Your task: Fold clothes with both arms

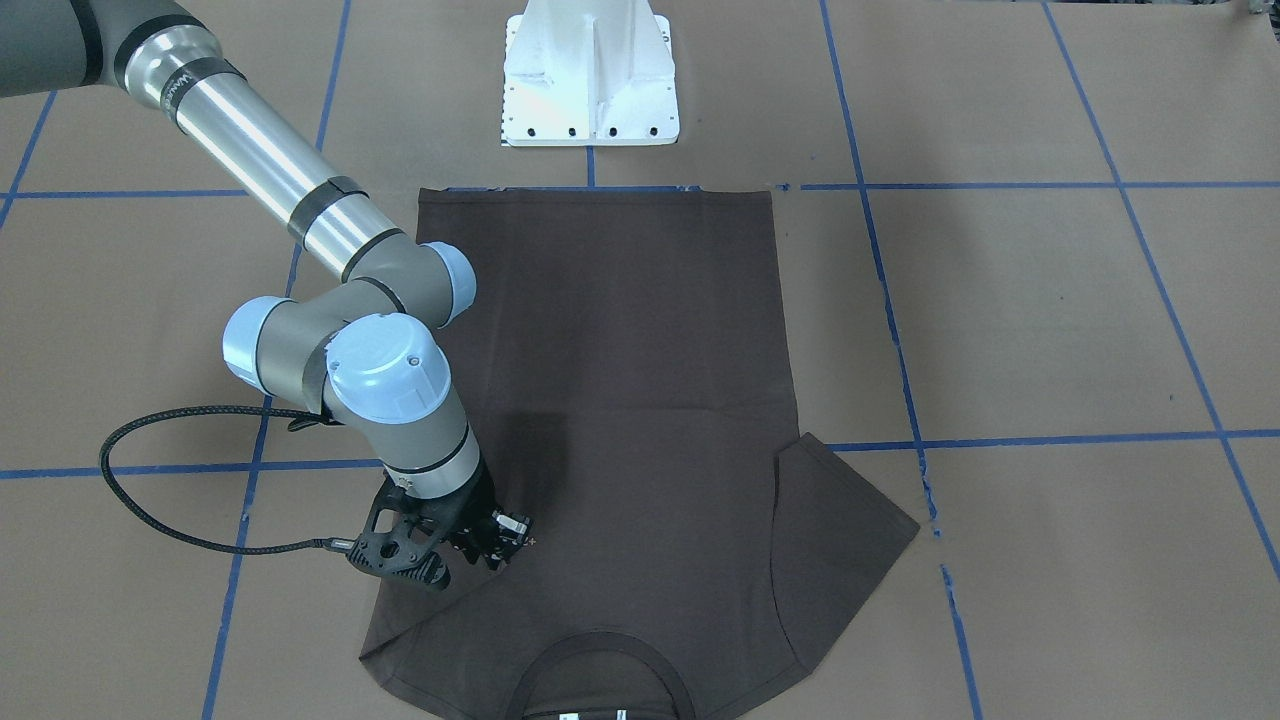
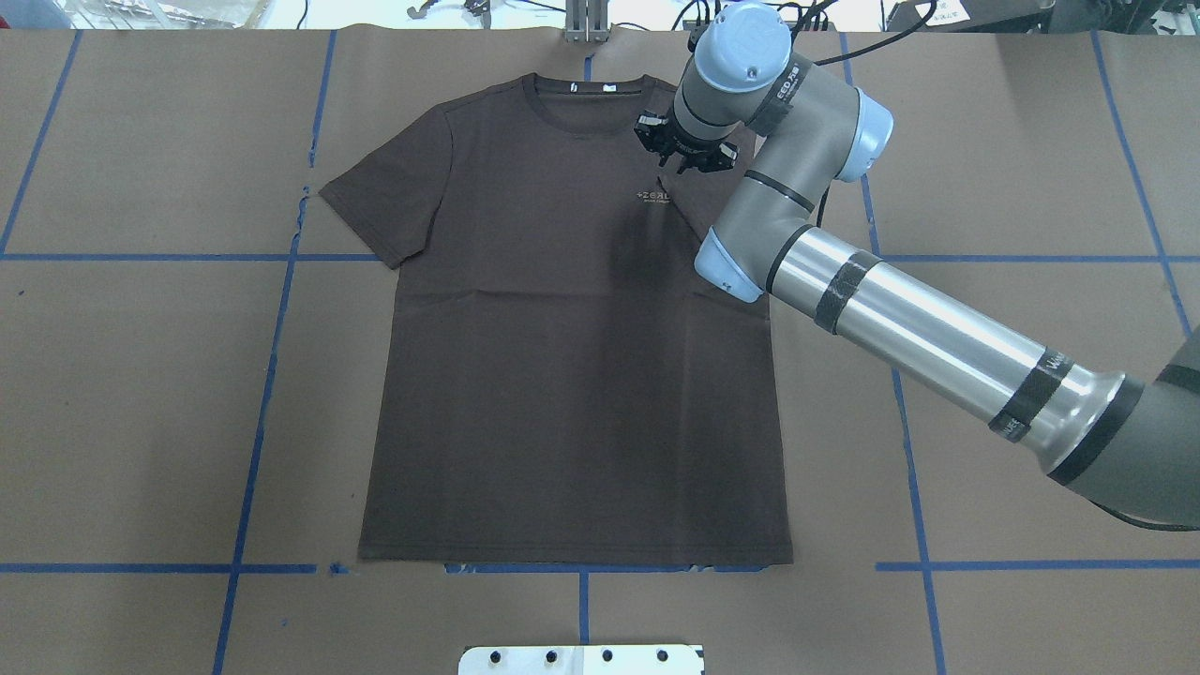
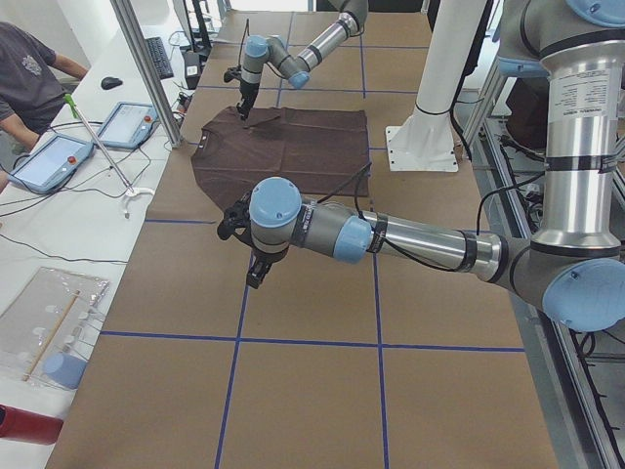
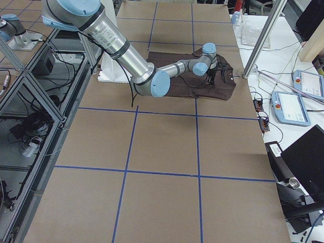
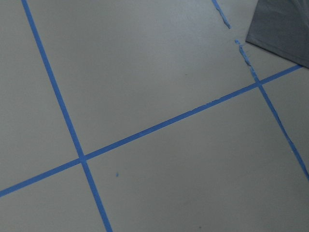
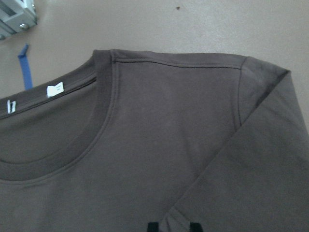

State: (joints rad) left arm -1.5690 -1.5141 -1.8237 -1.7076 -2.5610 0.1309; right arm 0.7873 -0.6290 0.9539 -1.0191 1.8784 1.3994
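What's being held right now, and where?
Cannot tell: the right gripper has jaws astride the folded-in sleeve hem of the t-shirt; left gripper carries nothing.

Matt cloth t-shirt point(image 2: 562, 375) on matt brown paper point(image 2: 141, 394) (blue tape lines point(image 2: 141, 255))

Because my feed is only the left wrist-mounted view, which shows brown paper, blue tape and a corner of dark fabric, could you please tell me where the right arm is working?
Observer: The right gripper hangs low over the t-shirt, at the shoulder beside the collar.
Operator: Is anything folded?
Observer: Yes, the sleeve on that side lies folded in onto the shirt's front.
Operator: Is the shirt face up?
Observer: Yes, the pale chest lettering faces up.
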